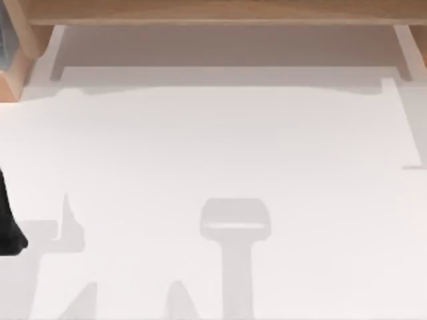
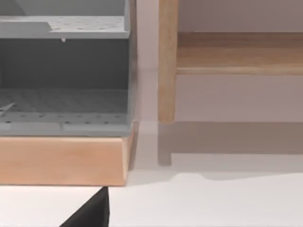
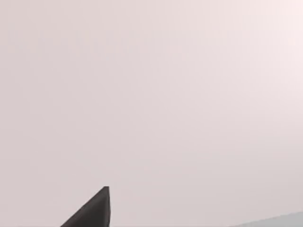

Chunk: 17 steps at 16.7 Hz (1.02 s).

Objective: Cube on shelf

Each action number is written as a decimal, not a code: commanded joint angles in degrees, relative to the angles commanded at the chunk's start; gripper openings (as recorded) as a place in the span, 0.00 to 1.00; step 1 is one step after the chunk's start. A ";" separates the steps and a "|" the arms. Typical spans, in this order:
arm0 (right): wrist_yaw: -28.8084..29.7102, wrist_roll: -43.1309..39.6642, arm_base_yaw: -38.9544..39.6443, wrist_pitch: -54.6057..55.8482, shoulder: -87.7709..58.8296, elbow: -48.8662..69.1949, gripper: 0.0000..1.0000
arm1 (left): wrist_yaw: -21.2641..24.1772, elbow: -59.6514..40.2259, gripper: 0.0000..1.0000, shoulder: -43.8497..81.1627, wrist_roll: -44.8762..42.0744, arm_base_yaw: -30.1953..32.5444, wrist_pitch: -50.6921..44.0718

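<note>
The shelf point(image 1: 220, 12) runs along the far edge of the white table point(image 1: 220, 147) in the top view, its long axis lying left to right across the table, with a light-brown board spanning nearly the full width. Its wooden side supports end above the table near the two far corners, the right one point(image 1: 405, 50) slanting out below the board. The shelf throws a broad shadow on the table just in front of it.

In the left wrist view the shelf board point(image 2: 239, 52) lies level, fixed to an upright wooden support point(image 2: 167, 61) that ends above the table. Just beside that support, on the side away from the board, sits a grey perforated rack point(image 2: 64, 71) on a wooden base point(image 2: 61, 158), apart from the support by a narrow gap.

The left arm point(image 1: 8, 220) shows as a dark shape at the table's left edge, well in front of the shelf. A dark tip of the left gripper point(image 2: 92, 213) pokes into the left wrist view, and whether it is spread or closed cannot be told. A like tip of the right gripper point(image 3: 92, 210) shows against a blank pale surface; its state cannot be told either.
</note>
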<state>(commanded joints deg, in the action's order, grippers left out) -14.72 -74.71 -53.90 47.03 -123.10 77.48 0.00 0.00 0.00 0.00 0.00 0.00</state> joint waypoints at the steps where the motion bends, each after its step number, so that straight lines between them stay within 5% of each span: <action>1: 1.88 2.14 0.54 -7.14 -0.76 6.00 1.00 | 0.00 0.00 1.00 0.00 0.00 0.00 0.00; 10: 11.29 26.12 14.76 -80.31 -5.88 46.21 1.00 | 0.00 0.00 1.00 0.00 0.00 0.00 0.00; 17: 10.51 43.94 28.52 -115.25 -11.81 55.45 1.00 | 0.00 0.00 1.00 0.00 0.00 0.00 0.00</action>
<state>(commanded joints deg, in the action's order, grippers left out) -4.21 -30.77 -25.38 -68.23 -134.91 132.93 0.00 0.00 0.00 0.00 0.00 0.00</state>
